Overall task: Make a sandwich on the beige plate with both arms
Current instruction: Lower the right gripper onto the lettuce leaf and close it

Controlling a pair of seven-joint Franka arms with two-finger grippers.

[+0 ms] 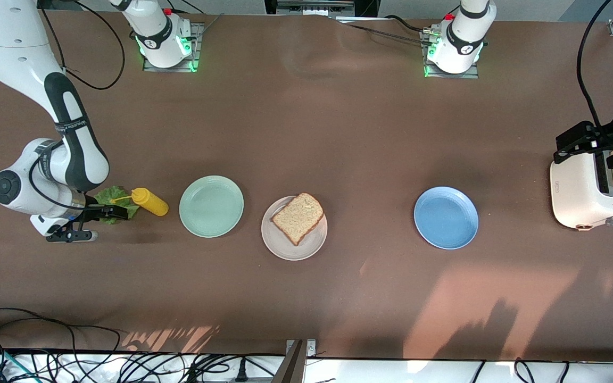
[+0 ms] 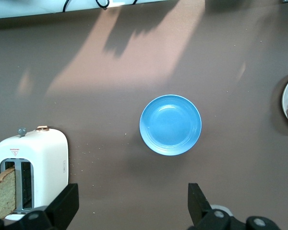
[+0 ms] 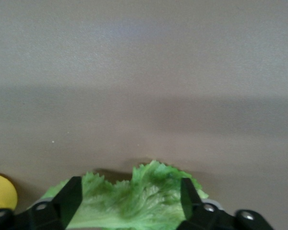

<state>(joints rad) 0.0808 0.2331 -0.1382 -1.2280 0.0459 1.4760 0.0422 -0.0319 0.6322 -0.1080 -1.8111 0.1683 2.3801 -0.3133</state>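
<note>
While one bread slice point(image 1: 298, 217) lies on the beige plate point(image 1: 285, 247), the right gripper point(image 3: 127, 203) is low at the lettuce leaf point(image 3: 134, 203), fingers wide around it, not yet squeezing. The left gripper point(image 2: 129, 206) hangs wide open and empty over the toaster point(image 1: 583, 197), where another slice point(image 2: 2, 196) sits.

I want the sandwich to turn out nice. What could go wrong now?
The right gripper has its fingers open around the floppy lettuce leaf, so it may pinch only an edge and tear or drop it. The yellow mustard bottle lies right beside the lettuce and could get knocked.
</note>
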